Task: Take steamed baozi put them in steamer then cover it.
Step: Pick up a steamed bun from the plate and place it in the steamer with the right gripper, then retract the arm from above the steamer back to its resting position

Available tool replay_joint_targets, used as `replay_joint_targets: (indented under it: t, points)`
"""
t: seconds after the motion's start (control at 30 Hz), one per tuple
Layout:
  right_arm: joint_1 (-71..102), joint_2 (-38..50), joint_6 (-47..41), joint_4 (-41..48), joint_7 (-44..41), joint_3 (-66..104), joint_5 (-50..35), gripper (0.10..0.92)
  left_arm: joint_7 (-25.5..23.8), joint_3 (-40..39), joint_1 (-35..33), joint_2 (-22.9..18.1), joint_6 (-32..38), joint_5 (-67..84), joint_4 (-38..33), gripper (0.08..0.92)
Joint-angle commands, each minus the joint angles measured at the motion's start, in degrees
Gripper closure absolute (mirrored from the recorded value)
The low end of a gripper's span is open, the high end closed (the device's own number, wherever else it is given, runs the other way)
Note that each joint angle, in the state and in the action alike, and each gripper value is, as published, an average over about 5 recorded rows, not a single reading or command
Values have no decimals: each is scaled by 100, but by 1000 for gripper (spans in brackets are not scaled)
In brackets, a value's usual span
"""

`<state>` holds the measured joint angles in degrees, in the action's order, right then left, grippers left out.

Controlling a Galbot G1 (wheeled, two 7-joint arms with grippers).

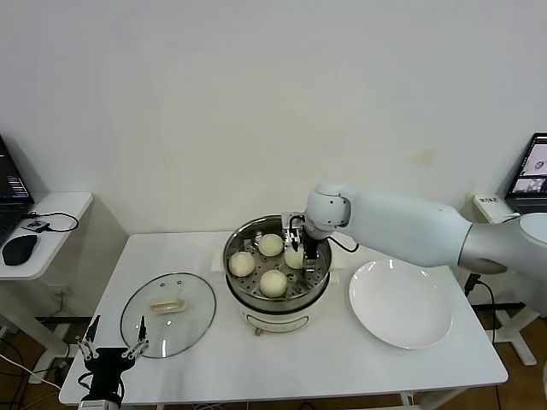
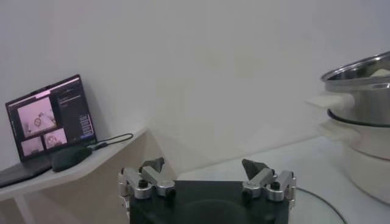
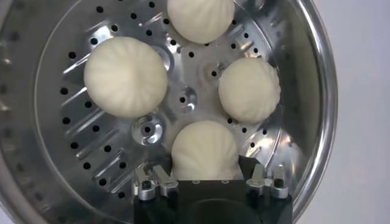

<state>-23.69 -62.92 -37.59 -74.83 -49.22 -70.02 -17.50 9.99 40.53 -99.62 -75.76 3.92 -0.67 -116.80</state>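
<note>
Baozi [image 1: 273, 283], four of them, sit in the steamer [image 1: 235, 243], where the right gripper [image 1: 297, 248] hovers over the last; the cover [image 1: 168, 324] lies beside it.

Left gripper [image 2: 207, 178] hangs spread, idle beside the steamer.

Right wrist view: jaws spread around the nearest bun [image 3: 204, 151], apparently released. Covering looks next, and calls for withdrawing first.
</note>
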Motion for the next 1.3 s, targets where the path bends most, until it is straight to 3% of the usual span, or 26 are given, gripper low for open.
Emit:
replay_joint_targets:
  t: [0.03, 0.37, 0.53, 0.67, 0.83, 0.93, 1.03, 1.3]
  points:
    - [-408, 566, -56, -588, 8, 240, -233, 204, -12, -36, 34, 1, -20, -8, -10, 177]
    - [-442, 1872, -81, -1950, 329, 875, -658, 203, -31, -99, 51, 21, -70, -25, -54, 177]
    - [9, 2786, 129, -2657, 1535, 1368, -1522, 203, -36, -111, 70, 19, -79, -21, -46, 177]
    - [1579, 3591, 777, -3258, 2807, 2610, -1800, 203, -35, -136, 82, 6, -63, -18, 1, 177]
    - [5269, 4010, 1862, -3633, 3655, 5855, -1057, 203, -37, -228, 86, 1, -112, -24, 28, 177]
    - [7419, 3712, 2452, -3670, 3923, 7860, -420, 202, -27, -292, 111, -13, -180, -37, 33, 177]
    - [8907, 2808, 3126, -3644, 4123, 9263, 202, 203, -14, -340, 144, -21, -199, -48, 66, 177]
    - [10729, -56, 4754, -3549, 3952, 11377, 1405, 203, 137, -386, 280, 83, -213, -832, 428, 177]
